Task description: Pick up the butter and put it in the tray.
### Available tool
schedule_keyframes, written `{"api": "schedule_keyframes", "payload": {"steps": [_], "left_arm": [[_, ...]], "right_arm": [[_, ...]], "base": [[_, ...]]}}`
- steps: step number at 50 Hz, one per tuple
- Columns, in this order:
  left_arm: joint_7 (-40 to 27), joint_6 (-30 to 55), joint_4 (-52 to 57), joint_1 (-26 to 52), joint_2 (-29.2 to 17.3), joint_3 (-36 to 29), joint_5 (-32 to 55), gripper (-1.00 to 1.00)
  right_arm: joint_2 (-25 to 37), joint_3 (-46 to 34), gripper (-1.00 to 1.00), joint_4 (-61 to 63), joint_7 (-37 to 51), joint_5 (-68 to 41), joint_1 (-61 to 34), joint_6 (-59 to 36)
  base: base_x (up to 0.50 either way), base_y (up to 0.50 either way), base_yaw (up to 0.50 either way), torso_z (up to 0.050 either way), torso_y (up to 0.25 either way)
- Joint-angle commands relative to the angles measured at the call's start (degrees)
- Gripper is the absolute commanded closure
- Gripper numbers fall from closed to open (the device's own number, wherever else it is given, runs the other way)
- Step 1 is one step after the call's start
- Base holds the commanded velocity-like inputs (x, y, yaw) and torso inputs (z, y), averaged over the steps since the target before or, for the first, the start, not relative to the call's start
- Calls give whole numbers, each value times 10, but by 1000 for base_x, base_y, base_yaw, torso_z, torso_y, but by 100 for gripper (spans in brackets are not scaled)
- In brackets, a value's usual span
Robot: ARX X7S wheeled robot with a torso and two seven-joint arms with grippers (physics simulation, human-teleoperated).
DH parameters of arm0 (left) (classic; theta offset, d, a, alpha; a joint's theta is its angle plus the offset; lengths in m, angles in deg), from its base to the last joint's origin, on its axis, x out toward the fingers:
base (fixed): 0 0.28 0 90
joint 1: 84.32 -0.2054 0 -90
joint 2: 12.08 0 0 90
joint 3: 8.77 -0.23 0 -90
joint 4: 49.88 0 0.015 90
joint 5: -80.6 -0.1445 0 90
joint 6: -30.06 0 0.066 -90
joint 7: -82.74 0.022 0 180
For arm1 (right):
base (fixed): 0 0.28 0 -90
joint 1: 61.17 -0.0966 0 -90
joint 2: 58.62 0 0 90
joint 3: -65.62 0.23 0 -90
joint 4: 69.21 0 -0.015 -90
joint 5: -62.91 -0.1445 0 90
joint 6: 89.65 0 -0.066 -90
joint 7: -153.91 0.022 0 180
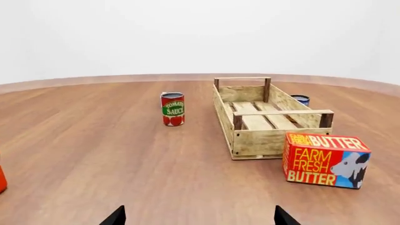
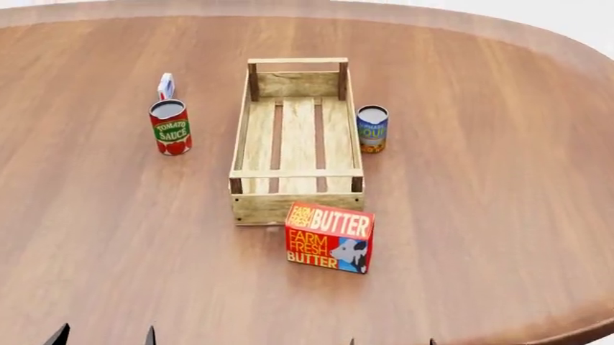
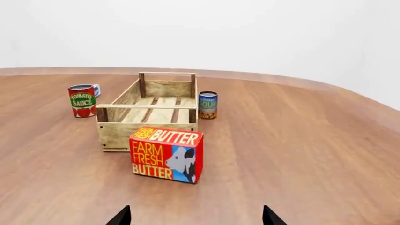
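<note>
The butter (image 2: 329, 236) is seen upright on the table (image 2: 499, 215), just beside the tray (image 2: 296, 208) at its 5 o'clock corner (contact cannot be told). Bare wood lies around it toward the near edge. Both the left end effector (image 1: 198, 216) and right end effector (image 3: 196, 215) are spread open, holding nothing.

Round brown wood-grain table (image 2: 499, 180), plain white wall (image 3: 250, 33) behind, even light.

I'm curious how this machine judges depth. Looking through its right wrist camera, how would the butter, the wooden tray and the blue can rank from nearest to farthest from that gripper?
1. Butter: nearest, straight ahead.
2. Tray: behind the butter.
3. Blue can: farthest, beside the tray's far half.
</note>
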Motion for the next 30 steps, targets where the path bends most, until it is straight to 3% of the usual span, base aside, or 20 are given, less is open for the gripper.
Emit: {"api": "schedule_keyframes", "payload": {"steps": [1, 30], "left_arm": [[-9, -1, -2, 3, -7, -9, 6, -100], [-24, -3, -4, 6, -20, -25, 19, -100]], "right_arm": [[7, -11, -100, 1, 7, -5, -1, -7], [22, -32, -100, -4, 21, -12, -4, 1]], "base": [[500, -98, 0, 0, 0], [500, -57, 0, 0, 0]]}}
